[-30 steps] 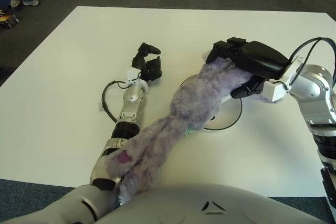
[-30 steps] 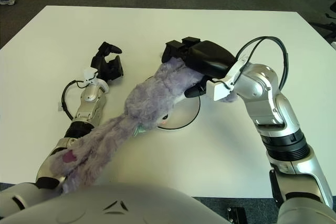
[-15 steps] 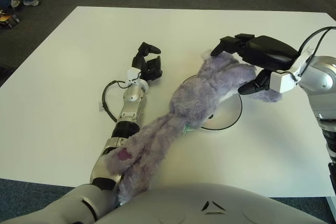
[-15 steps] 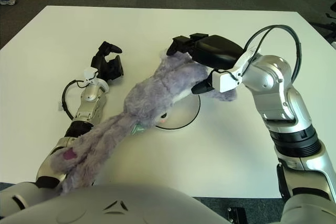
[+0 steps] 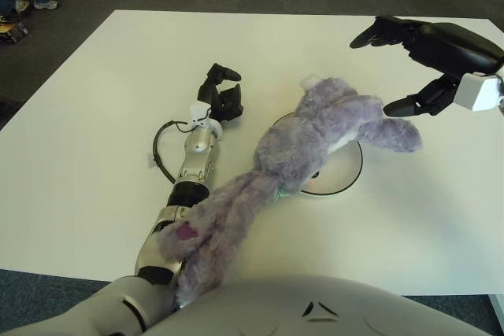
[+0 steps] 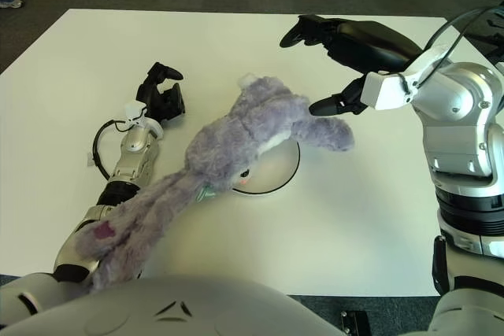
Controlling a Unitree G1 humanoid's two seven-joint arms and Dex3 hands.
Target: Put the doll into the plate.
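A long purple plush doll (image 5: 299, 147) lies across the table. Its upper body rests on the round white plate (image 5: 342, 171), one limb (image 5: 390, 134) sticks out past the plate's right rim, and its long ears trail toward the front left over my left forearm. My right hand (image 5: 417, 60) hangs open above and to the right of the doll, apart from it. My left hand (image 5: 220, 96) rests on the table left of the plate, fingers curled and empty.
The white table (image 5: 94, 116) fills the view; its front edge is near my body. A black cable (image 5: 161, 151) loops beside my left wrist. Dark carpet lies beyond the far edge.
My right hand has let go of the doll and risen up and to the right. The doll has stayed on the plate. The left arm has not moved.
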